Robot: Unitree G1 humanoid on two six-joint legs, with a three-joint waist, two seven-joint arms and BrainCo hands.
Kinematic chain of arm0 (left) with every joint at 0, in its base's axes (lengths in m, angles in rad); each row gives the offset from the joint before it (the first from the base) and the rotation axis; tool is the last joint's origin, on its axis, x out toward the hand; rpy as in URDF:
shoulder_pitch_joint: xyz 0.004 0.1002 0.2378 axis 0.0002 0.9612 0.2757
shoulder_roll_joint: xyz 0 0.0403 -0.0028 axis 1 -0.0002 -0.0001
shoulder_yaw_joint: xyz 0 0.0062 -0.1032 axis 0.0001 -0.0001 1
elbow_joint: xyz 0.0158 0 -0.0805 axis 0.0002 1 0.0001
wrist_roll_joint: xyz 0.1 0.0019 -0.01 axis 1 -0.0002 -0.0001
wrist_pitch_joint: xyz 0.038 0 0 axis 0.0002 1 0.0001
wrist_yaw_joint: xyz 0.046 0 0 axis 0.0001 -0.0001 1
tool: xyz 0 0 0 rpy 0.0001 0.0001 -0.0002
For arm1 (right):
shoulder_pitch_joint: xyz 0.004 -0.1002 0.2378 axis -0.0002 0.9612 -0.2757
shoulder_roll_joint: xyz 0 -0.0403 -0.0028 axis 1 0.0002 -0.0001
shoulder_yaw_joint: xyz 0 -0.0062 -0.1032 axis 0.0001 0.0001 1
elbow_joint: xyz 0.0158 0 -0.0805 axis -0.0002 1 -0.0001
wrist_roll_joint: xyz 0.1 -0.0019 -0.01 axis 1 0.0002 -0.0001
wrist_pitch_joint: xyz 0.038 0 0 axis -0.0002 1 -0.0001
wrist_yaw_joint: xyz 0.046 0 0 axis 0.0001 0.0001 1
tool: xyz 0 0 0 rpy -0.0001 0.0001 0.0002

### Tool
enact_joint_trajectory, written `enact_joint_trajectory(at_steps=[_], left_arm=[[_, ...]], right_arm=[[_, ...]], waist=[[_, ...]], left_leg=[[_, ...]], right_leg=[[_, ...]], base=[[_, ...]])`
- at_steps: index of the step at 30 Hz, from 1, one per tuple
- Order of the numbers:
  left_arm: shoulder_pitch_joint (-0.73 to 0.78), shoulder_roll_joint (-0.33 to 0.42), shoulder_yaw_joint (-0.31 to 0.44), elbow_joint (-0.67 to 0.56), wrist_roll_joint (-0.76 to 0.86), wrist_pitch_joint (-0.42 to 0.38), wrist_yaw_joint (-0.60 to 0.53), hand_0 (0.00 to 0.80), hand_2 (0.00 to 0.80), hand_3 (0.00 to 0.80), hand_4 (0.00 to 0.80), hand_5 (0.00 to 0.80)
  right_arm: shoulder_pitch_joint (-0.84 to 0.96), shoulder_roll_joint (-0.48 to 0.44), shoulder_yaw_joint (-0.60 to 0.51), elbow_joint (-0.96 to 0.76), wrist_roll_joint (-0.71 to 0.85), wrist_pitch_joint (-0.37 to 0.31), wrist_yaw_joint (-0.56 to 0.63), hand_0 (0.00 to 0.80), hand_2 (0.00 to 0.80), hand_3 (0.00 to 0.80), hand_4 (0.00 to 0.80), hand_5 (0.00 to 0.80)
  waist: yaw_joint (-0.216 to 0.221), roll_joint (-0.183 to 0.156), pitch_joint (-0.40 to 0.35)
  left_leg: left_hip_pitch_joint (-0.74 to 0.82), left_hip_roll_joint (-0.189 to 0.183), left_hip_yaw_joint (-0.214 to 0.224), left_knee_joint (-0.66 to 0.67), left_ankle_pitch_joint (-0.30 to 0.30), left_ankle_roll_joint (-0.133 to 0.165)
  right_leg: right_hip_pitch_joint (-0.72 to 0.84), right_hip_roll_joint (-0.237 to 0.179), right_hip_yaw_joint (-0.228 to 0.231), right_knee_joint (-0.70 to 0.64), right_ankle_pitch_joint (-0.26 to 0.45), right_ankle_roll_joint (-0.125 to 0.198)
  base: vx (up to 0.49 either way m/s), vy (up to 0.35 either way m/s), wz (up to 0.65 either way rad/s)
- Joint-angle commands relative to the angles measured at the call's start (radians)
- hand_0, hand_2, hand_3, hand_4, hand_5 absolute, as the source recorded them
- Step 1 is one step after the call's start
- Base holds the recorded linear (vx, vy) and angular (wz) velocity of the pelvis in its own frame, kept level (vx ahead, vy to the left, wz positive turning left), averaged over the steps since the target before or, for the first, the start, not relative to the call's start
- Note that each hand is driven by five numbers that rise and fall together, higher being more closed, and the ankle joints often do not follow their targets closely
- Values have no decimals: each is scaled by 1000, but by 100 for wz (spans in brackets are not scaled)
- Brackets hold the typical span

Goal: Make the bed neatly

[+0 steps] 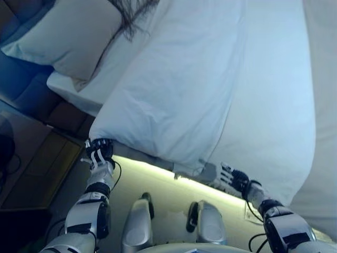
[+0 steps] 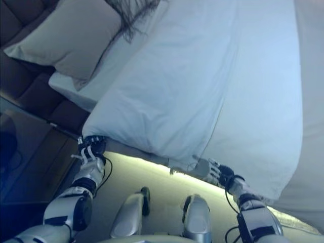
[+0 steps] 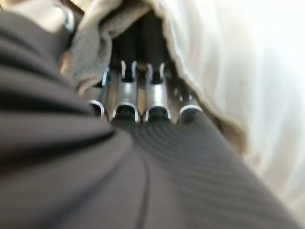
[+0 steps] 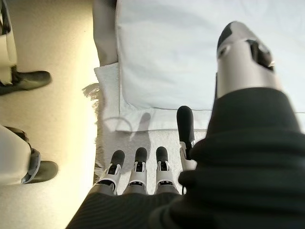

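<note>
A white duvet [image 1: 210, 79] covers the bed, and its near edge hangs over the side in front of me. A white pillow [image 1: 68, 37] lies at the head of the bed, far left. My left hand [image 1: 100, 158] is at the duvet's near left corner. In the left wrist view its curled fingers [image 3: 126, 90] grip the duvet's corner. My right hand [image 1: 227, 176] is open at the duvet's lower edge. Its fingers [image 4: 138, 167] hang above a fuzzy white cloth [image 4: 124, 133] just below the duvet's hem [image 4: 167, 47].
A dark padded headboard [image 2: 30, 91] and a dark bedside table [image 1: 31, 163] stand at the left. Beige floor [image 1: 168, 195] runs along the bed's side, lit by a strip under the bed. A dark stringy patch [image 1: 129, 16] lies by the pillow.
</note>
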Motion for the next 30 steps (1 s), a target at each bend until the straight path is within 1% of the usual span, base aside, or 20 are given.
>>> enact_joint_trajectory(at_steps=[1, 2, 3, 4, 7, 9, 11, 12, 17, 18, 20, 21, 23, 24, 25, 27, 28, 30], left_arm=[[114, 126, 74, -25, -58, -142, -16, 800, 800, 800, 800, 800], [114, 127, 74, -26, -58, -141, -15, 800, 800, 800, 800, 800], [114, 134, 68, -30, -27, -123, 2, 590, 590, 590, 590, 590], [115, 134, 68, -32, -21, -119, 3, 0, 0, 0, 0, 0], [139, 133, 67, -41, -3, -102, 17, 0, 0, 0, 0, 0], [155, 135, 72, -37, 0, -91, 22, 0, 0, 0, 0, 0], [191, 129, 83, -29, 12, -67, 24, 0, 0, 0, 0, 0], [214, 122, 90, -23, 15, -43, 11, 0, 0, 0, 0, 0], [298, 85, 99, -6, 79, 34, -15, 0, 0, 0, 0, 0], [319, 73, 99, -3, 94, 64, -33, 0, 0, 0, 0, 0], [345, 56, 90, -8, 114, 101, -91, 0, 0, 0, 0, 0], [362, 43, 79, -26, 126, 121, -139, 0, 0, 0, 0, 0], [395, 14, 29, -98, 183, 139, -297, 0, 0, 0, 0, 0], [402, 8, 18, -112, 184, 145, -325, 0, 0, 0, 0, 0], [429, -7, -29, -172, 196, 165, -444, 0, 0, 0, 0, 0], [455, -13, -82, -239, 247, 206, -577, 0, 0, 0, 0, 0], [457, -14, -106, -265, 276, 217, -618, 0, 0, 0, 0, 0], [446, -8, -143, -298, 307, 211, -659, 0, 0, 0, 0, 0]], right_arm=[[-31, -7, 4, -23, 45, -1, 16, 0, 0, 0, 0, 0], [-32, -7, 3, -23, 45, -1, 16, 0, 0, 0, 0, 0], [-35, -18, 5, -43, 52, 3, 25, 0, 0, 0, 0, 0], [-35, -20, 4, -48, 53, 5, 27, 0, 0, 0, 0, 0], [-23, -26, 4, -74, 50, 11, 48, 0, 0, 0, 0, 0], [-9, -31, 1, -81, 49, 14, 62, 0, 0, 0, 0, 0], [22, -30, -11, -81, 40, 3, 82, 0, 0, 0, 0, 0], [37, -29, -17, -87, 40, 2, 84, 0, 0, 0, 0, 0], [82, -14, -35, -92, 23, -11, 89, 0, 0, 0, 0, 0], [90, -10, -39, -94, 22, -14, 88, 0, 0, 0, 0, 0], [104, -5, -42, -100, 25, -16, 89, 0, 0, 0, 0, 0], [113, 1, -44, -108, 25, -17, 85, 0, 0, 0, 0, 0], [133, 7, -43, -137, 31, -13, 68, 0, 0, 0, 0, 0], [140, 7, -43, -143, 33, -12, 64, 0, 0, 0, 0, 0], [159, 13, -44, -154, 40, -22, 55, 0, 0, 0, 0, 0], [175, 19, -46, -163, 42, -26, 50, 0, 0, 0, 0, 0], [176, 21, -43, -164, 46, -27, 49, 0, 0, 0, 0, 0], [170, 23, -34, -165, 53, -24, 43, 0, 0, 0, 0, 0]], waist=[[70, -46, 37], [70, -46, 36], [68, -51, 52], [68, -51, 51], [66, -50, 60], [64, -48, 60], [64, -41, 60], [63, -37, 63], [67, -22, 58], [70, -19, 55], [74, -16, 52], [75, -13, 50], [80, -9, 49], [82, -7, 49], [87, -3, 50], [93, 3, 50], [94, 5, 51], [94, 7, 52]], left_leg=[[-25, -58, 49, 110, -110, 97], [-29, -57, 50, 111, -105, 98], [-64, -53, 45, 154, -120, 96], [-78, -52, 44, 166, -124, 96], [-112, -46, 43, 207, -134, 93], [-117, -46, 42, 212, -135, 91], [-104, -46, 42, 203, -132, 89], [-104, -43, 52, 189, -106, 92], [-56, -47, 56, 141, -89, 88], [-44, -48, 58, 127, -85, 86], [-20, -51, 60, 97, -74, 84], [-6, -52, 61, 77, -67, 82], [16, -53, 63, 42, -53, 81], [22, -54, 63, 34, -50, 82], [31, -58, 62, 12, -40, 82], [45, -58, 61, -20, -25, 83], [49, -58, 60, -31, -20, 84], [56, -56, 60, -50, -9, 84]], right_leg=[[-92, 52, 44, 47, 79, -63], [-96, 51, 42, 48, 83, -65], [-131, 52, 51, 84, 72, -65], [-144, 53, 54, 95, 69, -65], [-177, 54, 64, 129, 61, -61], [-182, 54, 68, 133, 60, -60], [-171, 51, 69, 124, 63, -53], [-171, 44, 60, 110, 87, -59], [-126, 35, 58, 62, 106, -47], [-114, 32, 56, 47, 111, -43], [-90, 27, 51, 21, 122, -37], [-80, 26, 49, 7, 128, -34], [-58, 24, 44, -24, 143, -28], [-53, 24, 42, -31, 146, -27], [-42, 23, 37, -55, 160, -23], [-30, 25, 35, -83, 177, -17], [-27, 26, 34, -93, 185, -15], [-24, 29, 36, -110, 196, -10]], base=[[-10, 11, 15], [-89, 21, 10], [-89, 19, 4], [-108, 36, -2], [-55, 45, 0], [-11, 37, 3], [-12, 48, 1], [-35, 47, 0], [21, 9, 3], [55, -19, 6], [64, -26, 5], [62, -26, 4], [49, -24, 10], [32, -30, 9], [26, -32, 7], [28, -39, 4], [22, -34, 5], [13, -17, 3]])
